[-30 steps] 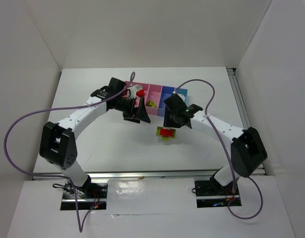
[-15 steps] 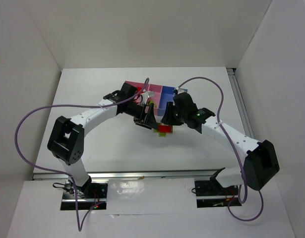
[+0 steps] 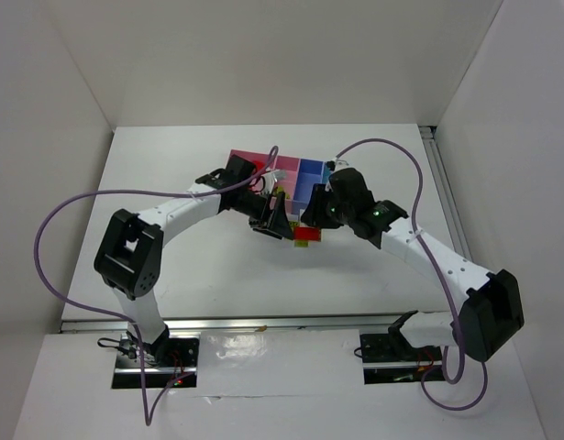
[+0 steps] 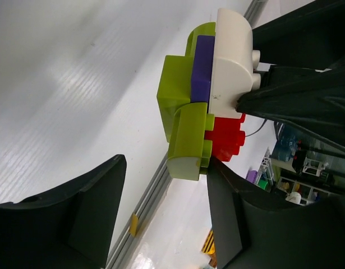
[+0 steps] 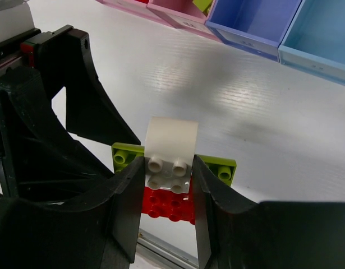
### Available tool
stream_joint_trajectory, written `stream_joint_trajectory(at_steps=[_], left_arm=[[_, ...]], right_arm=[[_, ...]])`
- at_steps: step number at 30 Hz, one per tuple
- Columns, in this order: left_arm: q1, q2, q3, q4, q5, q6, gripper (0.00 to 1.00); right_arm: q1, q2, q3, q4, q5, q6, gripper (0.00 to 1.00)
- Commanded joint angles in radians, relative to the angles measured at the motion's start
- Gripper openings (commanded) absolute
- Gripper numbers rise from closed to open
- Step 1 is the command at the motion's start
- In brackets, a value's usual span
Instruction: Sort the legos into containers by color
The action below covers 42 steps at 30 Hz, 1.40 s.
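A stack of joined legos is held just in front of the containers: a yellow-green plate, a red brick, a white brick and a purple piece. My right gripper is shut on the white brick. My left gripper is open beside the stack, its right finger against the yellow-green end. In the right wrist view the pink bins, blue bin and light blue bin lie behind.
The bin row stands at mid-table, partly hidden by both arms. A yellow-green brick lies in a pink bin. The left gripper's black fingers crowd the stack's left side. White walls enclose the table.
My left arm moved in toward the lego stack. My left gripper came off the bins to the stack's side, and my right gripper rose, still holding the white brick. The stack shifted slightly toward the bins.
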Motion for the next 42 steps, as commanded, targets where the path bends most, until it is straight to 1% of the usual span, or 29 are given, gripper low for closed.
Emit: stream_joint_trajectory(at_steps=[1,4,5,6,7,8,9,11,12,15,16,17,19,20,22,24,25,27,31,35,37,40,42], left_arm=[[-0.004,0.017,-0.015,0.061,0.053,-0.013,0.7],[-0.004,0.017,-0.015,0.086,0.085,-0.031,0.67],[-0.004,0.017,-0.026,0.098,0.115,-0.031,0.67],[-0.004,0.017,-0.037,0.135,0.157,-0.061,0.64],[-0.004,0.017,-0.037,0.161,0.157,-0.062,0.64],[-0.004,0.017,-0.052,0.187,0.194,-0.091,0.6],[-0.004,0.017,-0.052,0.23,0.205,-0.105,0.58],[-0.004,0.017,-0.065,0.253,0.214,-0.126,0.53],[-0.004,0.017,-0.065,0.253,0.214,-0.126,0.48],[-0.004,0.027,-0.065,0.263,0.214,-0.126,0.37],[-0.004,0.027,-0.065,0.263,0.214,-0.126,0.29],[-0.004,0.027,-0.065,0.253,0.214,-0.126,0.25],[-0.004,0.049,-0.065,0.253,0.214,-0.126,0.21],[-0.004,0.049,-0.065,0.253,0.205,-0.126,0.14],[0.005,0.07,-0.075,0.253,0.205,-0.126,0.1],[0.018,0.086,-0.086,0.244,0.205,-0.126,0.02],[0.027,0.101,-0.086,0.235,0.193,-0.126,0.0],[0.037,0.101,-0.098,0.226,0.179,-0.126,0.0],[0.068,0.092,-0.109,0.217,0.082,-0.126,0.0],[0.08,0.092,-0.098,0.174,0.053,-0.126,0.0],[0.09,0.101,-0.098,0.174,0.044,-0.117,0.0],[0.09,0.101,-0.098,0.161,0.025,-0.117,0.0],[0.09,0.092,-0.089,0.143,-0.001,-0.117,0.0]], right_arm=[[-0.004,-0.046,0.006,0.054,-0.024,-0.002,0.17],[-0.004,-0.046,0.006,0.065,-0.035,-0.002,0.17],[-0.004,-0.046,0.006,0.065,-0.045,-0.002,0.17],[-0.004,-0.046,-0.004,0.074,-0.046,-0.002,0.17],[-0.004,-0.046,-0.004,0.074,-0.058,-0.002,0.17],[-0.004,-0.036,-0.004,0.083,-0.067,-0.002,0.17],[-0.004,-0.036,-0.004,0.084,-0.067,-0.002,0.17],[-0.004,-0.036,-0.004,0.093,-0.076,-0.002,0.17],[-0.004,-0.036,-0.013,0.103,-0.085,-0.002,0.17],[-0.004,-0.016,-0.013,0.103,-0.085,-0.002,0.17],[-0.004,-0.016,-0.013,0.113,-0.085,-0.002,0.17],[-0.004,-0.016,-0.022,0.113,-0.085,-0.002,0.17],[-0.004,-0.006,-0.022,0.113,-0.072,0.007,0.17],[-0.004,0.006,-0.022,0.113,-0.072,0.007,0.17],[-0.004,0.02,-0.022,0.113,-0.058,0.007,0.17],[-0.004,0.03,-0.022,0.123,-0.049,0.016,0.17],[-0.004,0.03,-0.022,0.133,-0.049,0.016,0.17],[-0.004,0.03,-0.011,0.133,-0.049,0.016,0.17],[-0.004,0.02,0.024,0.101,-0.009,0.016,0.17],[-0.013,0.02,0.053,0.09,0.048,0.016,0.17],[-0.025,0.02,0.067,0.09,0.039,0.016,0.17],[-0.025,0.063,0.082,0.077,0.039,0.016,0.17],[-0.025,0.063,0.091,0.045,0.059,0.016,0.17]])
